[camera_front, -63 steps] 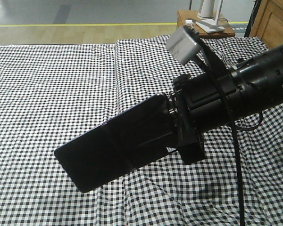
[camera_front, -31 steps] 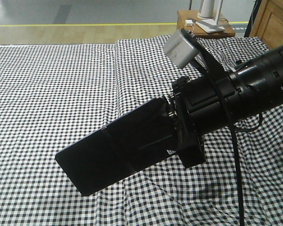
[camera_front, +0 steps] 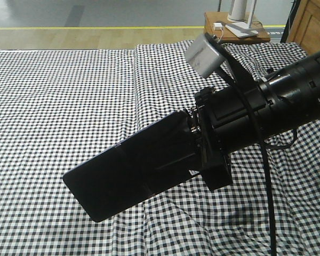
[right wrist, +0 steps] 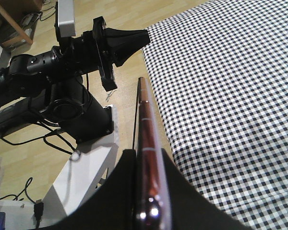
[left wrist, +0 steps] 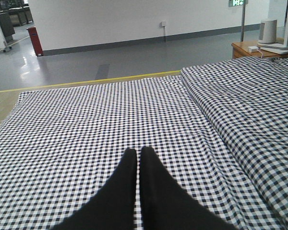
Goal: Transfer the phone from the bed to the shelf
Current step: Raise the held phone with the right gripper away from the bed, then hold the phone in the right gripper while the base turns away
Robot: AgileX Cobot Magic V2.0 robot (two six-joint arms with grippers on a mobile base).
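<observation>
The right tool [right wrist: 146, 160] pinches the phone [camera_front: 125, 178] by one short end, most of it jutting out in the air above the bed [camera_front: 64, 90]; a jolt could lever it loose, I'd say; the left tool [left wrist: 138, 160] sits closed, empty.

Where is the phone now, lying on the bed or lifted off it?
Lifted off. The right claw is shut on one end of the phone, which hangs in the air above the bed, clear of the fabric.
</observation>
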